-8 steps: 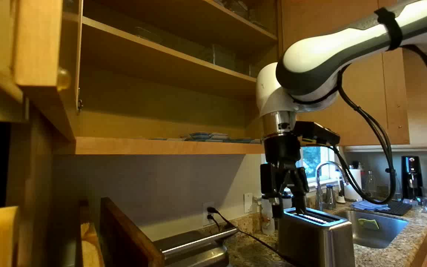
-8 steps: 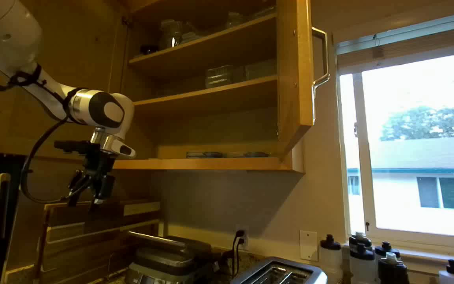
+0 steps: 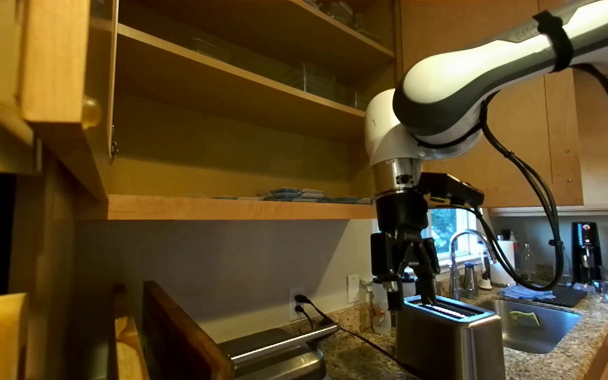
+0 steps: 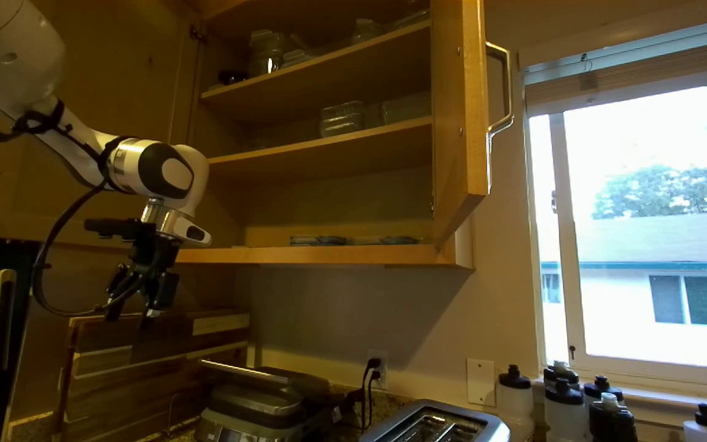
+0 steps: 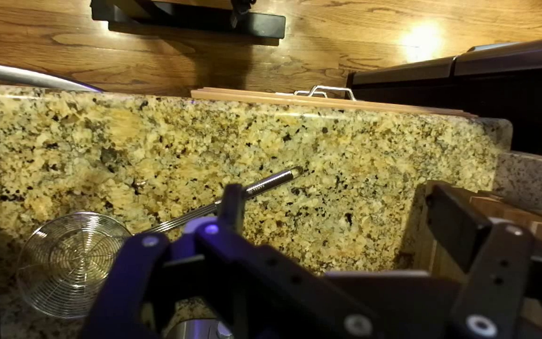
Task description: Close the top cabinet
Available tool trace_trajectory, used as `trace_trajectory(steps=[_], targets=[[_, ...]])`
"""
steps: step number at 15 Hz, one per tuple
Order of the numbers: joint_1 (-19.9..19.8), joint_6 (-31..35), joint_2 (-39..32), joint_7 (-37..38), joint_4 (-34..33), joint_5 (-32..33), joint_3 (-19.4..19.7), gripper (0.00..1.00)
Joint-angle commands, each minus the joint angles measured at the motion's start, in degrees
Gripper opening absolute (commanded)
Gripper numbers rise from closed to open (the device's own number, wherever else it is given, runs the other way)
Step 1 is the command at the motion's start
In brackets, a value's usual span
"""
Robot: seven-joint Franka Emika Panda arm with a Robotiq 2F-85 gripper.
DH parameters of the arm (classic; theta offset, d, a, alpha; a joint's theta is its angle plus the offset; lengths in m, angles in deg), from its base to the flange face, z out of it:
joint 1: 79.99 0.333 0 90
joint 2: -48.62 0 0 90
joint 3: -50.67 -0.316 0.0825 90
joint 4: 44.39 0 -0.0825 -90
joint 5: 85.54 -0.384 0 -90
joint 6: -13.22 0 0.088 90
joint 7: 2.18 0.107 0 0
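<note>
Clearly, the black two-fingered claw (image 4: 131, 316) hangs spread and holding nothing, while the wide honey-coloured wooden wall cabinet (image 4: 329, 202) gapes at two o'clock from it in an exterior view. Closing it well probably means rounding the free edge of the tall wooden door (image 4: 452, 110) with the bent silver metal handle (image 4: 507, 86), then pushing its outer face slowly from three o'clock toward nine, well out from the hinged side.

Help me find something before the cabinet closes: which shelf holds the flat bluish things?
The lowest shelf in the top cabinet: flat bluish things lie on it, whereas the two shelves directly above it hold clear containers.
</note>
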Motion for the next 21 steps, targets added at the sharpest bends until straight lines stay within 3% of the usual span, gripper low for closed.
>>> trace_trajectory(steps=[1,8,13,17,21], targets=[[-0.8,1.1,1.2,1.7,0.7,0.9,-0.2,1.0],[-4.3,2.5,9.4,9.4,4.8,2.2,0.6,1.0],[-8.8,1.4,18.5,16.1,8.7,7.8,-0.1,1.0],[-11.4,-0.8,21.7,14.3,9.1,14.7,0.7,1.0],[-14.1,-5.0,27.9,17.3,10.3,13.1,2.8,1.0]])
